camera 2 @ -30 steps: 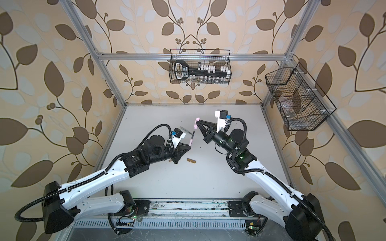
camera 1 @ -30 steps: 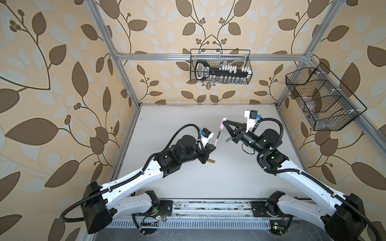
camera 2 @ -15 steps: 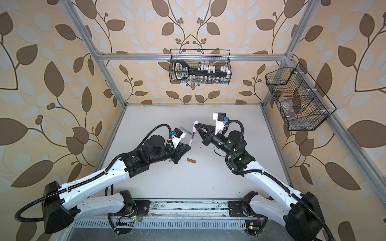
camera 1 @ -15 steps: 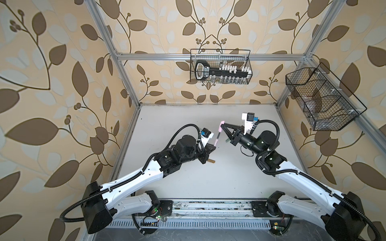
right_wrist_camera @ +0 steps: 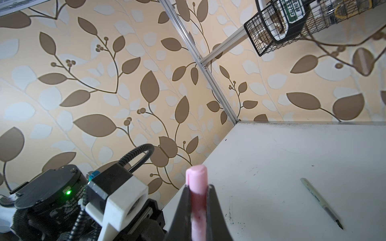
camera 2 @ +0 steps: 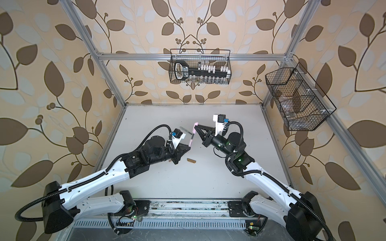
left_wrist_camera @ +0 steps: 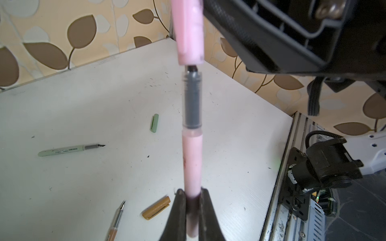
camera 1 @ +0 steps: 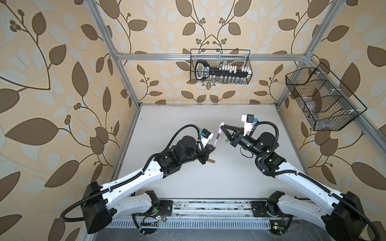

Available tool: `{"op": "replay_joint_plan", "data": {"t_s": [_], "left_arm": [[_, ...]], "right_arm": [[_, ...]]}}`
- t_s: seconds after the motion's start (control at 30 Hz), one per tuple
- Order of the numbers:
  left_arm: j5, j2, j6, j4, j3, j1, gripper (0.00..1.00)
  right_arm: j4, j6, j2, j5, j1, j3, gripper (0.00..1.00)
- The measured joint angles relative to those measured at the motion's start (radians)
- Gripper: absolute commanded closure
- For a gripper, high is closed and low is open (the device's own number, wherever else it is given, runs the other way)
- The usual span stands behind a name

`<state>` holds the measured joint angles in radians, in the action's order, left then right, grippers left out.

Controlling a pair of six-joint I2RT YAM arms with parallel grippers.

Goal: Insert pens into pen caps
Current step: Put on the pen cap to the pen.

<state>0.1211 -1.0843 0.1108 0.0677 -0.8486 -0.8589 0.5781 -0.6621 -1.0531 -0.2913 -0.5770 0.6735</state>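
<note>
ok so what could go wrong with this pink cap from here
The pink pen barely reaches the mouth of the pink cap; a slight tilt could jam it on the rim. The left gripper pinches the pen near its tail, so pushing may slide or pivot it.

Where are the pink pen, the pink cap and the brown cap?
pink pen (left_wrist_camera: 192, 160), left wrist view, on the middle of its pink barrel.
pink cap (left_wrist_camera: 189, 31), left wrist view, on its side wall.
brown cap (left_wrist_camera: 156, 207), left wrist view, on the middle of its body.
</note>
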Motion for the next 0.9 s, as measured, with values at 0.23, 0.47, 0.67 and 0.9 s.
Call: {"op": "replay_joint_plan", "data": {"t_s": [0.23,0.47,0.67,0.9], "left_arm": [[-0.008,0.019,0.000,-0.012,0.016,0.000,0.96],[-0.010,0.029,0.000,-0.020,0.019,-0.005,0.96],[-0.010,0.029,0.000,-0.018,0.019,-0.006,0.96],[-0.020,0.029,-0.001,-0.002,0.019,-0.006,0.96]], "right_arm": [[0.006,-0.012,0.005,0.004,-0.002,-0.008,0.94],[-0.019,0.005,0.033,0.024,-0.012,-0.008,0.94],[-0.009,0.009,0.026,0.049,-0.035,-0.008,0.94],[-0.058,0.022,0.017,0.067,-0.037,0.010,0.94]]}}
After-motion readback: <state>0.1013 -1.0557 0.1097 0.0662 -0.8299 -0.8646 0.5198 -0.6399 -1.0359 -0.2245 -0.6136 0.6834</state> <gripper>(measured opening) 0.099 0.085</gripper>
